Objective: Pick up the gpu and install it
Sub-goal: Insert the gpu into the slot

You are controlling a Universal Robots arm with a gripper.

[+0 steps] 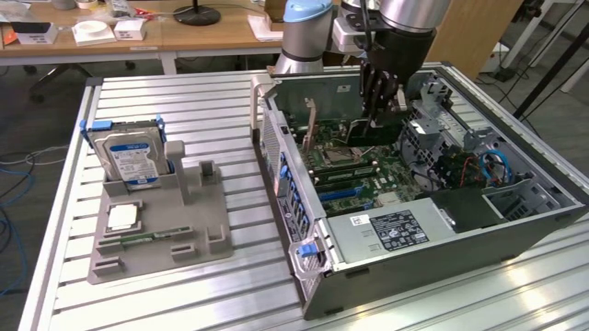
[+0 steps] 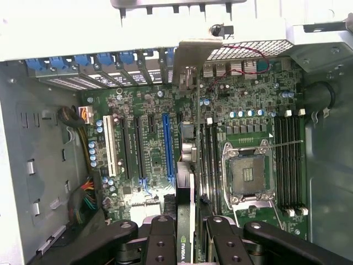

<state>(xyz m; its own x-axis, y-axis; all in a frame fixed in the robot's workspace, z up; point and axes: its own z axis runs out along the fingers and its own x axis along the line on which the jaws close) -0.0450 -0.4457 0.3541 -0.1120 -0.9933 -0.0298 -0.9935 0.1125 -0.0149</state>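
Worktop (image 1: 184,289), slatted metal. Open computer case (image 1: 442,234) lies on it, motherboard (image 2: 248,110) exposed. Grey parts holder (image 1: 156,227) to exterior view's left, hard drive (image 1: 129,155) upright in it. Hand (image 2: 186,232) inside case, pinching gpu (image 2: 187,165) edge-on above motherboard slots.

green Nvidia eye logo on the gpu (image 2: 185,243) edge

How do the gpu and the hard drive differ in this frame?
The gpu is a thin dark card with a silver bracket; the hard drive is a silver block with a blue label. The gpu sits between the fingers of the gripper over the motherboard inside the computer case; the hard drive stands in the grey holder outside it. Both stand on edge.
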